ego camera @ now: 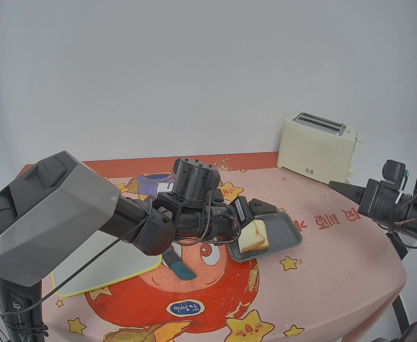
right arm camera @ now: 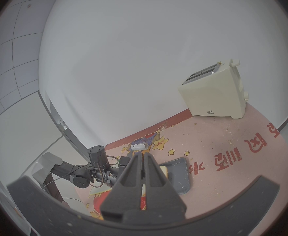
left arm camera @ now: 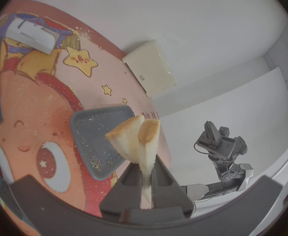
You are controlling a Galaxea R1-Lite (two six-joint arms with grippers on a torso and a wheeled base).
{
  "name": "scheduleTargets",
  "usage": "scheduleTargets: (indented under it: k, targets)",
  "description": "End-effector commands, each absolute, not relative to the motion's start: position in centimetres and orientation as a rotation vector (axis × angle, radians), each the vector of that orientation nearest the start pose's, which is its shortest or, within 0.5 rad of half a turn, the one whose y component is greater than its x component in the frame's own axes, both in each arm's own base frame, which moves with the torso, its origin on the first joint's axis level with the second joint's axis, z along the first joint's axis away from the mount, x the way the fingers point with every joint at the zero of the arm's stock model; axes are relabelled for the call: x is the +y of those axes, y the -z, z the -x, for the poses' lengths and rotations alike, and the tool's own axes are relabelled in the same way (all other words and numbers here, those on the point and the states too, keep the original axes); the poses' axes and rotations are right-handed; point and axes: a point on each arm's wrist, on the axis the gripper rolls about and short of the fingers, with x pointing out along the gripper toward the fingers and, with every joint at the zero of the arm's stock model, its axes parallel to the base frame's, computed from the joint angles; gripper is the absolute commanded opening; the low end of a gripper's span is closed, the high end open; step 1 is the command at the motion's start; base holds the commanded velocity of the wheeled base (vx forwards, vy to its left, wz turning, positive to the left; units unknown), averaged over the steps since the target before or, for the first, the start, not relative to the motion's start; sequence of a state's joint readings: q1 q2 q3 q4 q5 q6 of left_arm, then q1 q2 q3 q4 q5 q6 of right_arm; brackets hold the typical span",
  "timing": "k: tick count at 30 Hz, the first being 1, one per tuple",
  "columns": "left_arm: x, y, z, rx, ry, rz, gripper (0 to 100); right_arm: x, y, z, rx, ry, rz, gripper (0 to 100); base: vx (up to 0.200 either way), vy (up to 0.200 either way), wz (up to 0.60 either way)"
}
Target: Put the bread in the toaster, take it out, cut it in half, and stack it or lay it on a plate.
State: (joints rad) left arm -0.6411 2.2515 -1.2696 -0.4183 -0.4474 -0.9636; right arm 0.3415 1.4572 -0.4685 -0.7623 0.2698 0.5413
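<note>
Two toasted bread halves (left arm camera: 140, 141), pressed together, lie at the fingers of my left gripper (left arm camera: 146, 171), which is open. They rest on the near left part of the grey plate (ego camera: 284, 231), also visible as the bread (ego camera: 253, 236) in the head view. The cream toaster (ego camera: 317, 146) stands at the table's back right with its slots empty. Off the table's right side hovers my right gripper (ego camera: 344, 189), shut with nothing in it and pointing toward the plate; its closed fingers (right arm camera: 130, 171) show in the right wrist view.
A white cutting board (ego camera: 104, 267) with a yellow-green rim lies at the left, partly under my left arm. A teal-handled knife (ego camera: 180, 268) lies beside it. A small white box (left arm camera: 32, 35) sits near the table's back edge. Crumbs are scattered around the toaster.
</note>
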Motion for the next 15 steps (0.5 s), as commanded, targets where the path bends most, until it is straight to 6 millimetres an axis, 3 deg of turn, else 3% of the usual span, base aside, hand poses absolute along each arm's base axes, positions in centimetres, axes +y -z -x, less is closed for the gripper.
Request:
scheduleTargets:
  k: [1,8,15]
  targets:
    - [-26.5,-9.3,-33.7,1.014,0.687,0.753,100,8.1,-17.0,-20.9,0.392,-0.531,-0.512,0,0.0,0.0,0.0]
    - [-26.4,-11.4,-33.1,0.949,0.715,0.73,100,8.0,-17.0,-20.9,0.389,-0.53,-0.513,0,0.0,0.0,0.0]
    - [-28.3,-12.5,-31.3,0.891,0.74,0.666,100,8.0,-17.0,-20.9,0.39,-0.528,-0.513,0,0.0,0.0,0.0]
